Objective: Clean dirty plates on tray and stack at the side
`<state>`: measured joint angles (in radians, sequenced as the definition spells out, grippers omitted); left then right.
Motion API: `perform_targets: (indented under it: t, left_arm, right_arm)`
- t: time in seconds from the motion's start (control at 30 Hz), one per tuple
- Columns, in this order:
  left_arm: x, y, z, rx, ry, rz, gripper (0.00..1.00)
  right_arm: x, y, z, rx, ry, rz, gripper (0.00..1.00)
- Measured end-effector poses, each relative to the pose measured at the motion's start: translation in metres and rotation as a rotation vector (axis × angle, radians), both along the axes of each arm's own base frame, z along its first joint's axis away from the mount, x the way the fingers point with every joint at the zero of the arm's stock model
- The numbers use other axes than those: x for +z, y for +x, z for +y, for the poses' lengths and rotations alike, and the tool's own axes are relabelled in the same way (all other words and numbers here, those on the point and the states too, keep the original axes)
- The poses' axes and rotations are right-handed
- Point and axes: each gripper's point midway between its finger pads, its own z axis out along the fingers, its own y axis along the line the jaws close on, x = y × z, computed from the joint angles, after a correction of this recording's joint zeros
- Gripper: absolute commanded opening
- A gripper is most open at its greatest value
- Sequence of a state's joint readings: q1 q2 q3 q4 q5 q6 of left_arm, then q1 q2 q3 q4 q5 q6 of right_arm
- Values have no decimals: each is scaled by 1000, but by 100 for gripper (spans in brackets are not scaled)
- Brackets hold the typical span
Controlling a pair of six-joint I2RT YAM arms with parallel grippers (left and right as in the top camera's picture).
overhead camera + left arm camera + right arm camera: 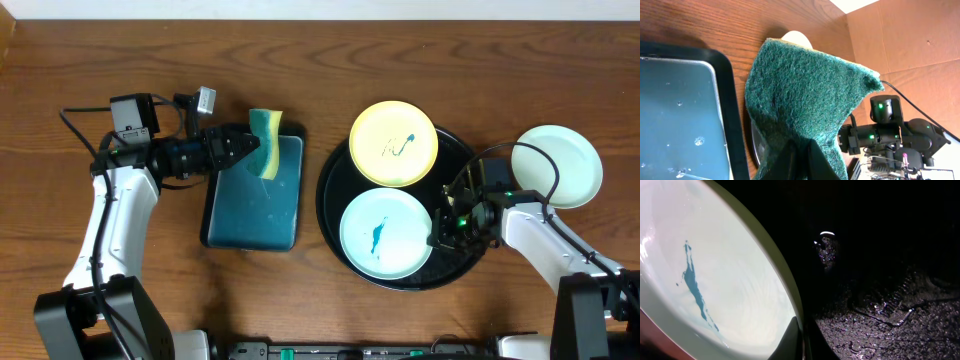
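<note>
Right now, starting at the left, my left gripper [250, 152] is clamped on the yellow-green sponge [267, 143]. Its jaws are pinched together on the lower edge, with the green scouring face turned toward the wrist camera. It holds the sponge over the far edge of the teal tray [255, 205], whose floor looks wet. To the right of that sits the black tray [322, 195] with two plates on it. The yellow plate [393, 143] lies at the far side, overlapping the rim and carrying a small teal scribble. The marked mint plate [385, 233] lies at the near side, just beside it, with one teal streak across its middle. My right gripper [436, 238] has its jaws closed on the right-hand rim of that mint plate, and the wrist view shows the rim running in between the fingertips. Furthest right, a third plate [558, 165] rests off the tray on the bare tabletop [300, 60], and I can see no mark on it. I judge the step in hand to be wiping the streaked plate, with the right arm steadying it. The next move calls for carrying the sponge across the gap and laying the scouring face flat on the streak — with light pressure, so the plate doesn't pivot out of the pinch.
</note>
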<state>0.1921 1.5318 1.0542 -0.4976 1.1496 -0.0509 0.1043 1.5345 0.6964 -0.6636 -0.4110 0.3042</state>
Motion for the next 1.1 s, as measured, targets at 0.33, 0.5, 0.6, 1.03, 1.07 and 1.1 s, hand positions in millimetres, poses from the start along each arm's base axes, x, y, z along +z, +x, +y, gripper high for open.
perform_targets:
  t: [0.33,0.5,0.6,1.03,1.07,1.1]
  left_arm:
    - [0,0,0,-6,6,-12,8]
    - [0,0,0,-10,10,-20,7]
    - [0,0,0,-11,10,-22,7]
    - [-1,-2,0,-10,7,-7,7]
    - [-1,-2,0,-10,7,-7,7]
    - [-1,-2,0,-11,7,-7,8]
  right_arm:
    - [0,0,0,0,0,-1,1]
    - [0,0,0,0,0,0,1]
    - [0,0,0,0,0,0,1]
    - [0,0,0,0,0,-1,1]
    - [0,0,0,0,0,-1,1]
    - [0,0,0,0,0,0,1]
